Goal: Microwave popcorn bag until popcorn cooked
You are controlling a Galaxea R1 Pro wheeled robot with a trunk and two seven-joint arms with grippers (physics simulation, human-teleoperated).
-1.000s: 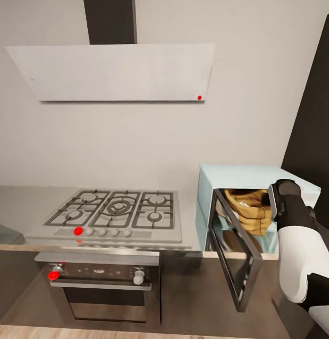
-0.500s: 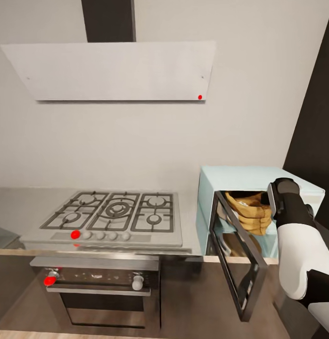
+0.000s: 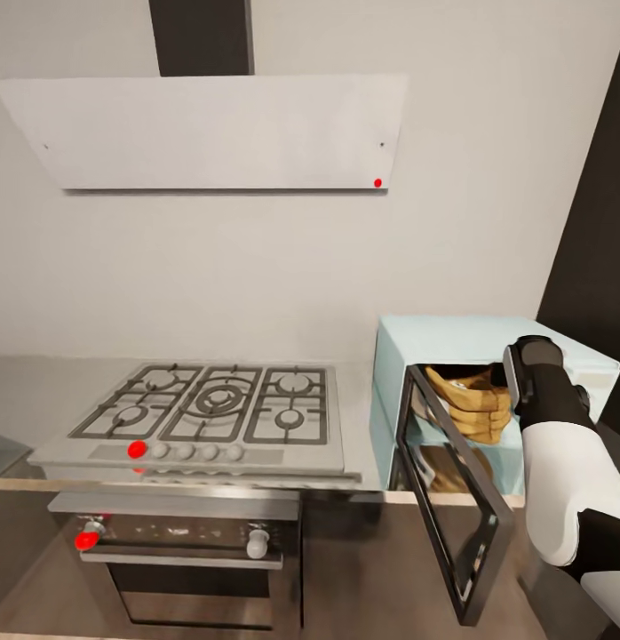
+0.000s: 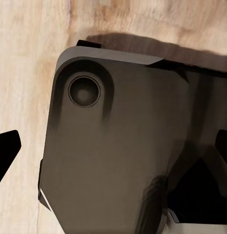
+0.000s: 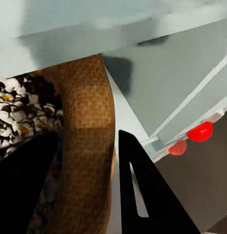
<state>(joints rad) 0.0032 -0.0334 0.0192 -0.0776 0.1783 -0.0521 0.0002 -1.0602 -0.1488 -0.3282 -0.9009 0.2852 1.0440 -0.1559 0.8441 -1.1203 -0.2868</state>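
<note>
The pale blue microwave (image 3: 452, 342) stands on the countertop (image 3: 35, 382) right of the hob, its glass door (image 3: 452, 498) swung open toward me. The tan popcorn bag (image 3: 470, 404) is inside the cavity, tilted. My right arm reaches into the opening from the right, and its wrist hides the fingers in the head view. Up close, my right gripper (image 5: 86, 136) is shut on the popcorn bag's thick woven rim (image 5: 86, 122), one black finger on each side. Pale popcorn (image 5: 15, 112) shows inside the bag. My left gripper (image 4: 113, 151) hangs open over the robot's dark base.
A steel gas hob (image 3: 212, 400) sits left of the microwave, above a black oven (image 3: 186, 551) with a bar handle. A flat white hood (image 3: 221, 133) hangs over the hob. A tall dark cabinet (image 3: 594, 267) closes in the right side. Wood floor (image 4: 25, 73) lies below.
The whole head view has shifted slightly, so the camera moved. The bag and my right wrist sit a little deeper in the microwave cavity than a second ago.
</note>
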